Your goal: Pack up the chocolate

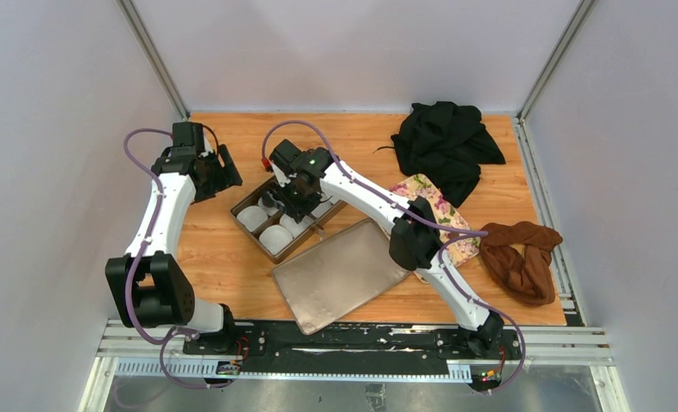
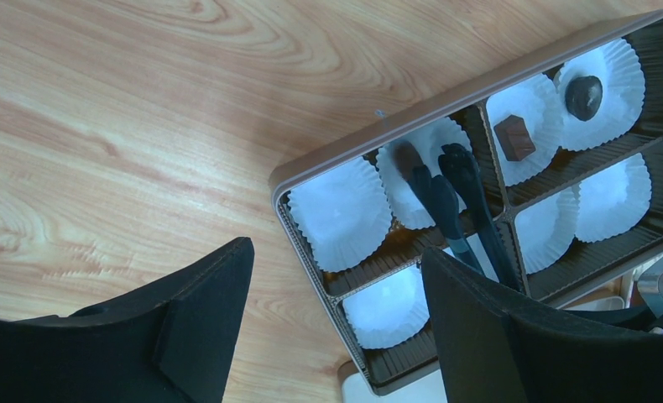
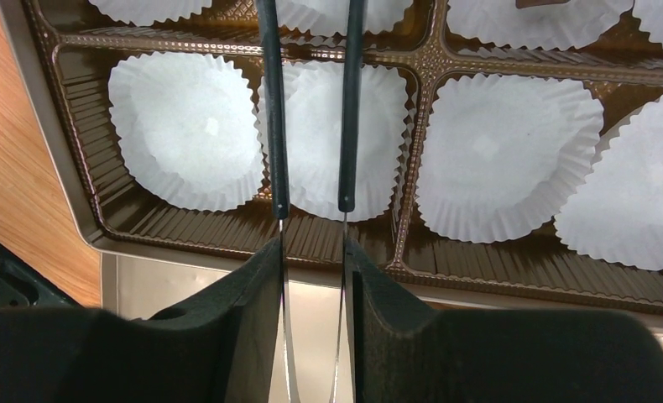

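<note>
A brown partitioned box (image 1: 235, 215) holds several white paper cups (image 3: 185, 126). In the left wrist view, one chocolate (image 2: 514, 137), square and brown, lies in a far cup. A round dark piece (image 2: 583, 96) sits in the cup beside it. A third piece (image 2: 406, 156) lies at the black tips of the metal tongs (image 2: 458, 197). My right gripper (image 3: 314, 248) is over the box, shut on the tongs (image 3: 274, 126), whose arms stand a little apart. My left gripper (image 2: 336, 249) hangs open and empty over the bare table to the left of the box.
A tan flat lid (image 1: 340, 275) lies in front of the box. A flower-print tray (image 1: 443, 210) sits to the right, partly under the right arm. A black cloth (image 1: 445, 146) lies at the back right and a rust-brown cloth (image 1: 520, 257) at the right edge.
</note>
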### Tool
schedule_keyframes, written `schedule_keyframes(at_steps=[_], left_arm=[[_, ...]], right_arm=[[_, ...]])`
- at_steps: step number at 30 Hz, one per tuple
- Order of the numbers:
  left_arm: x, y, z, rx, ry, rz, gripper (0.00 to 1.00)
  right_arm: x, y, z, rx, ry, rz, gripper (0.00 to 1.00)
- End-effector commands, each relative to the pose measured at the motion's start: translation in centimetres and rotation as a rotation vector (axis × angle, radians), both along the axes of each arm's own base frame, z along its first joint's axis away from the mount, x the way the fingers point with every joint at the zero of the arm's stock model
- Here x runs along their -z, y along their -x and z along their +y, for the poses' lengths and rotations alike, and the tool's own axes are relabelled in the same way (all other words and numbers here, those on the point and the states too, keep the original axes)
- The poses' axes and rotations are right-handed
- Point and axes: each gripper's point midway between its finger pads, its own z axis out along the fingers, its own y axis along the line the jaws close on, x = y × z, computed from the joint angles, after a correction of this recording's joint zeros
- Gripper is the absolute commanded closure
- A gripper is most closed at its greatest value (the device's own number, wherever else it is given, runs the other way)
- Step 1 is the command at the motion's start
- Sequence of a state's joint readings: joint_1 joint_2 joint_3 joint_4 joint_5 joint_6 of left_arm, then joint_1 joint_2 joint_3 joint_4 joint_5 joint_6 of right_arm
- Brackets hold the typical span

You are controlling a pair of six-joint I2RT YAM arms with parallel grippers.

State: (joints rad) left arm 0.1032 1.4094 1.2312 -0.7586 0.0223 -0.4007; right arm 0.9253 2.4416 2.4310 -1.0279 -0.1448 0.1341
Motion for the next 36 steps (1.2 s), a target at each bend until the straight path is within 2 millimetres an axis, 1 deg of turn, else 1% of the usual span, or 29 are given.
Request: schedule_keyframes(at_steps=[1,5,9,12,14,16,18,20,21,22,23,24,25,26,27,28,29,31,33,35,36], left_arm=[[-0.8,0.3,0.3,-0.004,-0.007,-0.025,0.22],[-0.7,0.3,0.3,-0.001,-0.010,-0.023,0.22],[-0.8,0.4,0.3,0.001,-0.009,-0.025,0.22],[-0.8,0.3,0.3,0.000,-0.007,-0.026,0.22],[-0.9,0.3,0.2,0.000,-0.005,-0.029,0.22],[-1.0,0.2,0.2,-0.001,-0.004,-0.030,0.22],[-1.0,0.0,0.2,0.000,-0.002,-0.031,0.22],[-1.2,-0.1,0.2,0.000,-0.002,-0.035,0.22],[-1.3,-0.2,0.2,-0.001,-0.001,-0.038,0.22],[-1.3,-0.2,0.2,-0.002,-0.001,-0.038,0.22],[-1.4,-0.3,0.2,-0.002,0.000,-0.040,0.22],[-1.4,-0.3,0.2,-0.002,0.001,-0.041,0.22],[-1.4,-0.4,0.1,-0.001,0.004,-0.042,0.22],[-1.5,-0.6,0.1,0.000,0.010,-0.044,0.22],[-1.5,-0.8,-0.1,0.002,0.022,-0.048,0.22],[-1.4,-1.0,-0.4,0.007,0.036,-0.048,0.22],[-1.5,-1.3,-0.7,0.012,0.054,-0.052,0.22],[-1.6,-1.8,-1.2,0.014,0.087,-0.058,0.22],[-1.5,-2.1,-1.3,0.014,0.100,-0.061,0.22],[-1.3,-2.2,-1.3,0.014,0.097,-0.056,0.22],[-1.3,-2.3,-1.2,0.016,0.095,-0.056,0.22]], right_arm=[[-1.2,-0.2,0.4,0.012,-0.022,-0.020,0.63],[-1.5,-0.3,0.1,0.019,-0.015,-0.036,0.63],[-2.5,-0.7,-0.3,0.028,-0.012,-0.071,0.71],[-5.0,-1.0,-0.8,0.036,-0.036,-0.119,0.81],[-6.7,-1.0,-1.4,0.042,-0.056,-0.146,0.86],[-8.6,-1.0,-2.1,0.056,-0.088,-0.167,0.87],[-10.6,-0.9,-3.5,0.080,-0.101,-0.196,0.88],[-12.1,-0.9,-6.1,0.122,-0.090,-0.218,0.88],[-12.4,-0.9,-8.5,0.170,-0.064,-0.228,0.88],[-12.7,-1.0,-10.0,0.201,-0.050,-0.240,0.89],[-12.4,-0.9,-12.2,0.242,-0.023,-0.233,0.89],[-13.0,-0.4,-14.6,0.284,-0.016,-0.236,0.88],[-12.6,0.0,-16.9,0.327,0.001,-0.222,0.88],[-11.9,0.5,-19.1,0.369,0.023,-0.199,0.88],[-10.5,1.1,-21.7,0.426,0.055,-0.163,0.88],[-9.9,1.9,-23.4,0.453,0.069,-0.138,0.88],[-9.1,2.5,-25.5,0.504,0.088,-0.107,0.87],[-7.8,4.4,-28.1,0.548,0.120,-0.053,0.86],[-7.0,6.0,-29.8,0.566,0.151,-0.017,0.82],[-6.3,7.2,-30.4,0.560,0.163,0.021,0.79],[-6.0,7.6,-30.4,0.548,0.164,0.042,0.77]])
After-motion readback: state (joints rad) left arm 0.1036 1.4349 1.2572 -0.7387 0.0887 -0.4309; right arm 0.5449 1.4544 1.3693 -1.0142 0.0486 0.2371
